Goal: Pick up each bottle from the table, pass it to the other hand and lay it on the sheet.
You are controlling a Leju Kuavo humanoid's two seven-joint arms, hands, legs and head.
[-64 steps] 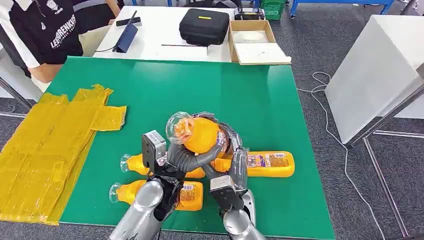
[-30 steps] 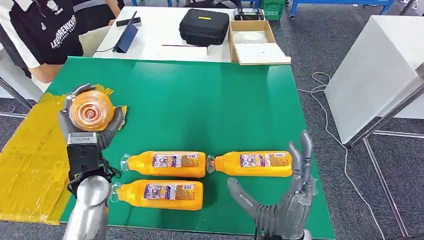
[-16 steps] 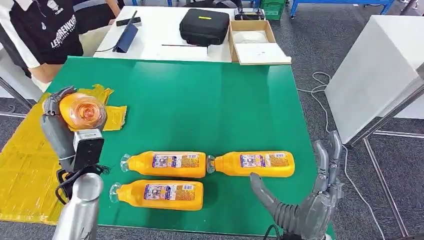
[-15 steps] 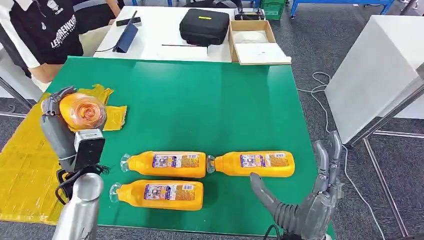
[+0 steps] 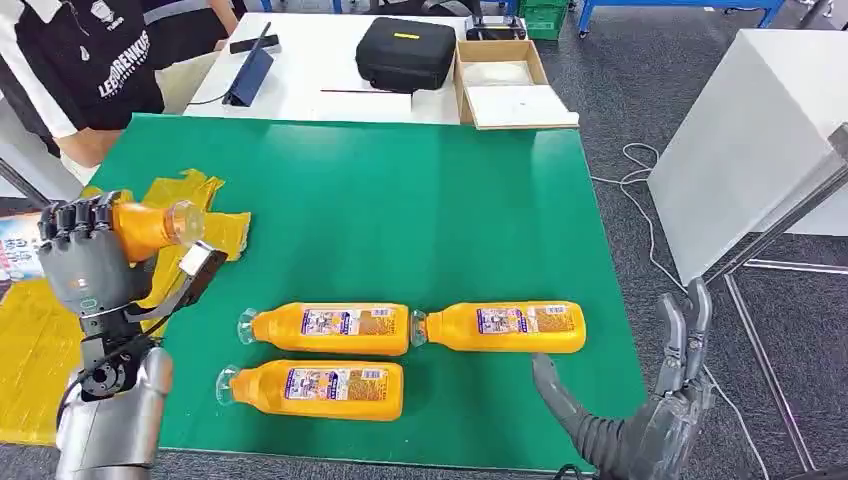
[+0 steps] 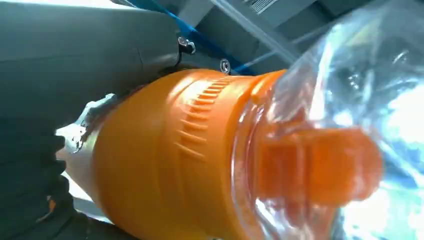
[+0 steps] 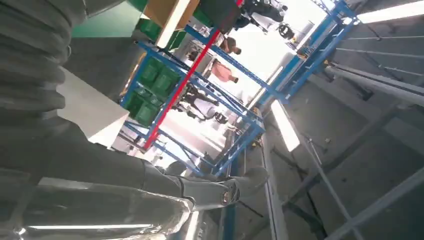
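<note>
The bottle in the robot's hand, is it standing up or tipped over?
Tipped over. The bottle lies sideways in the left hand, its clear cap pointing toward the green table, held above the yellow sheet.

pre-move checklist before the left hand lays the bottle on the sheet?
1. Grip: left hand holds the orange bottle, fingers wrapped round its body. Ok.
2. Position: bottle hangs over the yellow sheet, near its edge by the green table. Ok.
3. Orientation: bottle roughly level, clear cap toward the table. Ok.
4. Landing spot: the sheet under the hand is only partly hidden by the arm. Cannot tell.
5. Right hand open, at the table's near right corner, apart from everything. Ok.
6. Three bottles lie on the table, waiting. Not ok yet.
</note>
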